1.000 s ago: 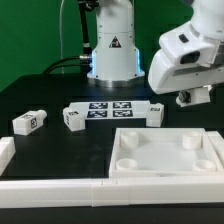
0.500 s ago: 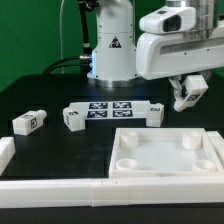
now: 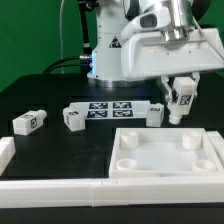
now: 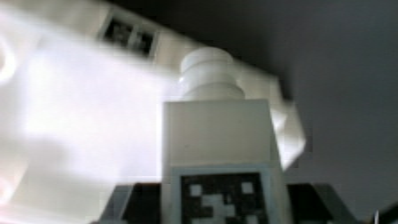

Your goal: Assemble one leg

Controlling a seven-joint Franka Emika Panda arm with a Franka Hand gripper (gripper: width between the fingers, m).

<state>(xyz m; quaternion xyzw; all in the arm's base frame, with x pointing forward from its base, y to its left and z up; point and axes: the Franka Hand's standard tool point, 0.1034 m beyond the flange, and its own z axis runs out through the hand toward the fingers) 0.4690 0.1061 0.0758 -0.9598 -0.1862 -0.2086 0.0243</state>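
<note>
My gripper (image 3: 178, 100) is shut on a white leg (image 3: 180, 102) with a black-and-white tag, held in the air above the far right corner of the white tabletop (image 3: 165, 155). In the wrist view the held leg (image 4: 221, 130) fills the middle, its round peg end pointing away, tag side facing the camera between the dark fingers (image 4: 146, 203). Two more legs lie on the black table at the exterior view's left: one (image 3: 28, 122) far left, one (image 3: 72, 117) beside the marker board. A fourth leg (image 3: 153, 112) lies near the board's right end.
The marker board (image 3: 112, 108) lies in the middle of the table. A white rail (image 3: 60, 185) runs along the front edge, with a white block (image 3: 5, 153) at its left end. The robot base (image 3: 112, 55) stands at the back.
The arm has swung from the exterior view's right toward the left and down, carrying the leg from the right edge to above the tabletop's far right corner.
</note>
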